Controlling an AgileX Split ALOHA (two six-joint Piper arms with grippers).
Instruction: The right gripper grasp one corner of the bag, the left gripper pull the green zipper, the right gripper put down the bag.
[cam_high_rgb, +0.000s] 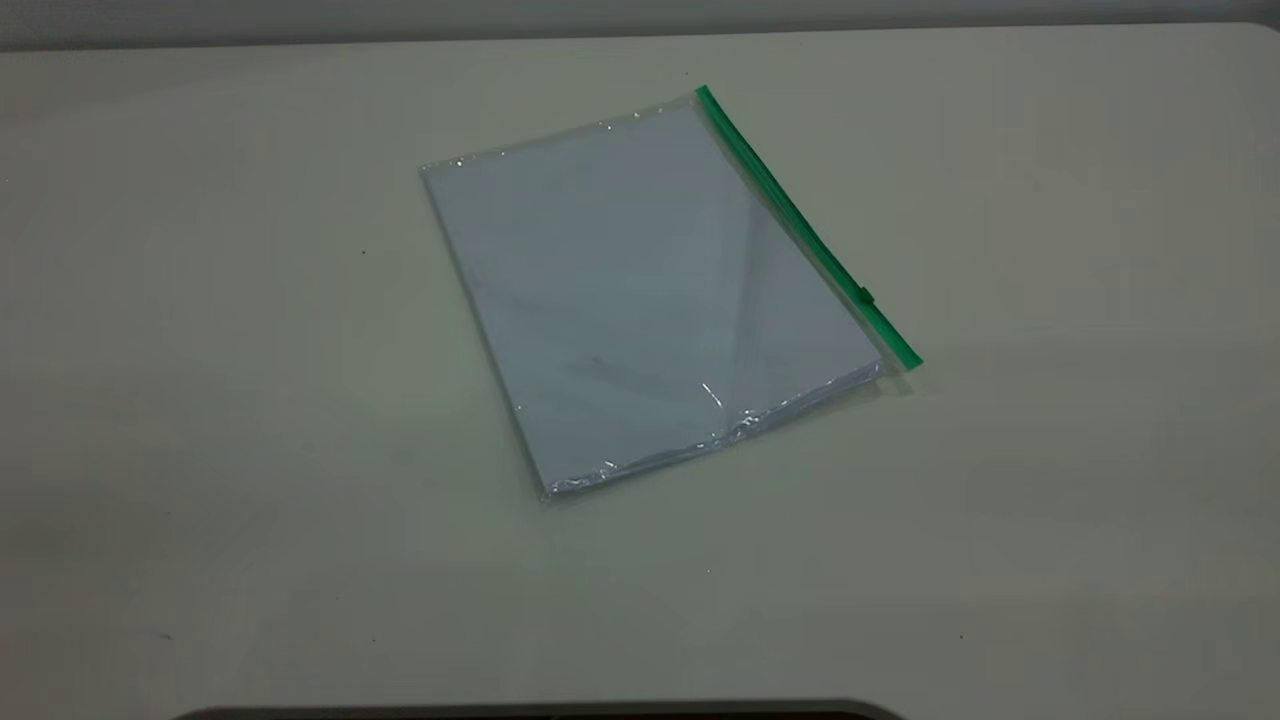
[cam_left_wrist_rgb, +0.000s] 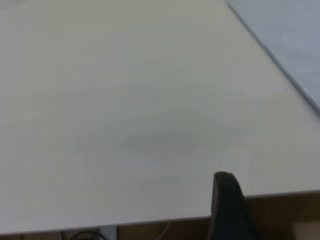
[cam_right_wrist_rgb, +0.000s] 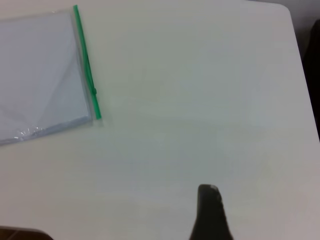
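Likely light, slick and floppy, the bag (cam_high_rgb: 650, 290) lies flat mid-table with the green zipper (cam_high_rgb: 805, 230) along its right edge, best pinched at a thin corner; both grippers are open.

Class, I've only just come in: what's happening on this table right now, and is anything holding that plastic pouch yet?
Nothing holds it yet. The flat clear plastic bag of white paper lies alone on the pale table, its green zipper along the edge toward the right arm, with the slider near the closer end. The left end effector and right end effector sit back near the table's edges, each showing only one dark finger tip, well clear of the bag.
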